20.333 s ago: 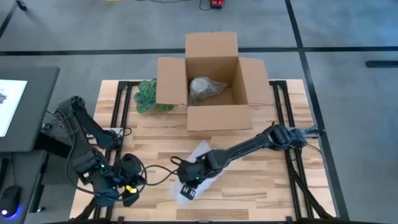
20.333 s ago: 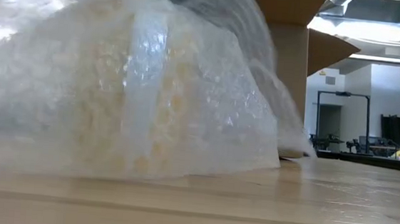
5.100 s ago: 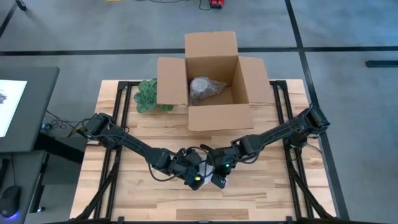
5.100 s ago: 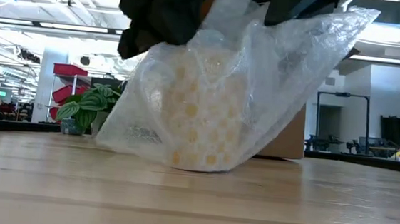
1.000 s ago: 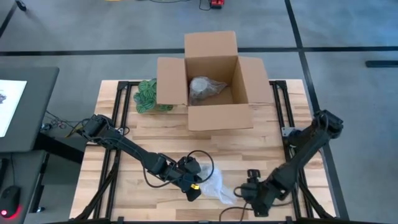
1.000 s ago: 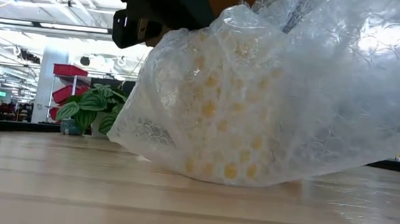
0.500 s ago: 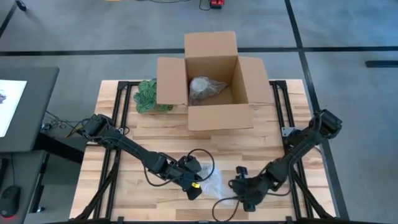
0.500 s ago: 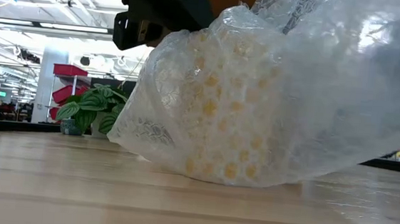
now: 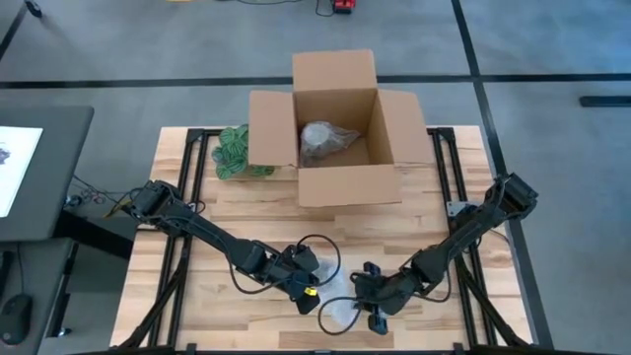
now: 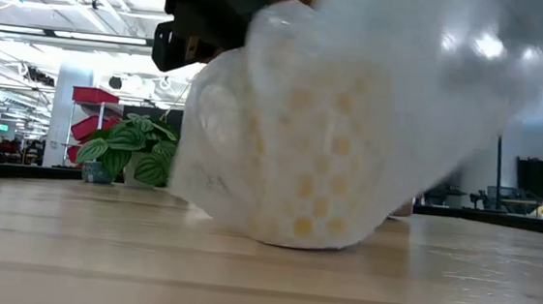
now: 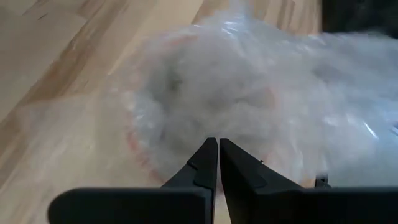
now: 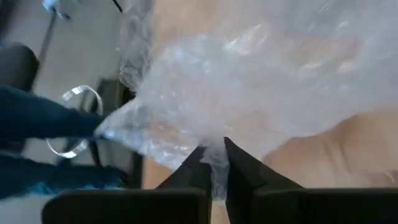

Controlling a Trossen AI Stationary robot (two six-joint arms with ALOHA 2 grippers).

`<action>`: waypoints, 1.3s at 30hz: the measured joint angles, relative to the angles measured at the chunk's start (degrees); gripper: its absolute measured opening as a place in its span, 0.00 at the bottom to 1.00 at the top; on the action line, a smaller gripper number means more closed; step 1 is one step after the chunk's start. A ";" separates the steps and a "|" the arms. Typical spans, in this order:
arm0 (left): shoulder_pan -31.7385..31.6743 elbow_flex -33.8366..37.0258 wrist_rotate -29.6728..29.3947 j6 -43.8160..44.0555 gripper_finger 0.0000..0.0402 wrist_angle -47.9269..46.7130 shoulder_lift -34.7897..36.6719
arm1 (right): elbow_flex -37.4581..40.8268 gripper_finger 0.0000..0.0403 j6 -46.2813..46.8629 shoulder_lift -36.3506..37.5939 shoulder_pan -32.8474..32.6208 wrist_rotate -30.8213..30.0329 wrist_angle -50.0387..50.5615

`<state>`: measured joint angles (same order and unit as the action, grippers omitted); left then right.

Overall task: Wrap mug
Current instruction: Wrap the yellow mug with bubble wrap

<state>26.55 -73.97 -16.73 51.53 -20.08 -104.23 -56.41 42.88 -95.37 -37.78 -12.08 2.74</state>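
Mug (image 10: 299,174) in bubble wrap (image 9: 338,301) sits on wooden table (image 9: 246,212) near cardboard box (image 9: 340,128).

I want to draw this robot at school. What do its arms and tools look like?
Draw two thin, dark, jointed arms. The left arm and the right arm each have a black cable looping near the end. The left tool has a small yellow mark. Each tool has two dark, pointed fingers side by side, like a beak.
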 joint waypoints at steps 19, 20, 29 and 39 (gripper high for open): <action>0.07 -1.89 -1.55 -3.62 0.00 5.60 -2.01 | -3.13 0.00 15.58 -1.30 5.36 -7.23 -2.97; 0.07 -2.53 -1.56 -4.72 0.00 5.34 -1.79 | -3.13 0.00 16.41 -1.44 5.12 -7.21 -2.07; 0.20 -12.93 3.27 -11.62 0.00 -4.91 -1.12 | -3.09 0.00 23.10 -1.45 4.16 -8.03 1.71; 4.68 -19.04 6.41 -14.41 0.00 -11.88 -0.76 | -3.27 0.00 25.19 -1.31 4.17 -8.05 0.47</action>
<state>31.23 -93.02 -10.33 37.12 -31.96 -104.99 -59.68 68.07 -96.68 -33.61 -20.12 3.21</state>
